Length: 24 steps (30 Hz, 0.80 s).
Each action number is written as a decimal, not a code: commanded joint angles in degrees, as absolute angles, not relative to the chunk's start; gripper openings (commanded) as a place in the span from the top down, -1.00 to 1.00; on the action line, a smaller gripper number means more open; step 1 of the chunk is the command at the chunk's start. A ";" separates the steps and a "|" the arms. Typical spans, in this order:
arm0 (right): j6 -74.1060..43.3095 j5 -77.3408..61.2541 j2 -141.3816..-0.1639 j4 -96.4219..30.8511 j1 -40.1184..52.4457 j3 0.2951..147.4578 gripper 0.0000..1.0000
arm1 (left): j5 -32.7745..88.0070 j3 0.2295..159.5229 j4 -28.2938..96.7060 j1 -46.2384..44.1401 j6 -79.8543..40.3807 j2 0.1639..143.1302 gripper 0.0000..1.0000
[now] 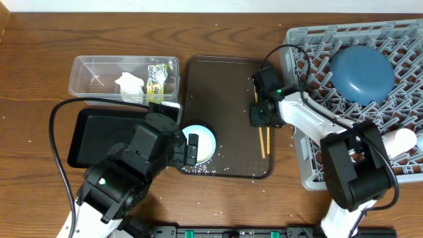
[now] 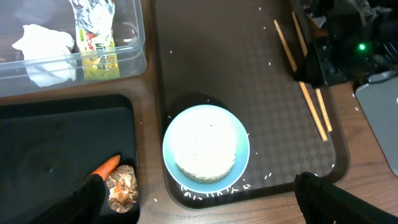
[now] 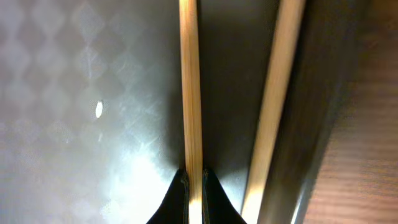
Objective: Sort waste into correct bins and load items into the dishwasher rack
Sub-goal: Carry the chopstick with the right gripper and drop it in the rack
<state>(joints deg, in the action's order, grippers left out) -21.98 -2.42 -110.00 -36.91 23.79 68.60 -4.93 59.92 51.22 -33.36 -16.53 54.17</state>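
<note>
Wooden chopstick [image 3: 189, 87] runs straight ahead of our right tool [image 3: 193, 182], pinched in its tips; its twin [image 3: 278, 93] lies nearer the tray rim [image 3: 323, 93].

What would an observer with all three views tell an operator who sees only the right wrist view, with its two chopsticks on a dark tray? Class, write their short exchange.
Operator: Is anything loaded in the rack?
Observer: Yes, a blue plate sits in the grey rack.
Operator: What is the left hand doing?
Observer: The left hand is open, poised near a blue-rimmed bowl on the brown tray.
Operator: Any waste left there?
Observer: Yes, rice grains lie scattered beside that bowl.
</note>
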 commanded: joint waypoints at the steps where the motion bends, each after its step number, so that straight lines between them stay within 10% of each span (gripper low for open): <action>1: -17.93 -5.15 -103.22 -38.11 23.73 67.90 0.98 | -5.61 61.08 51.40 -33.01 -16.62 54.50 -0.95; 12: -7.07 1.32 -79.77 -38.98 12.71 67.88 0.97 | -5.61 61.08 51.42 -33.01 -16.62 54.68 -0.96; 24: 6.04 3.77 -88.01 -34.65 4.14 67.37 0.98 | -5.61 61.08 51.42 -33.01 -16.62 54.68 -0.96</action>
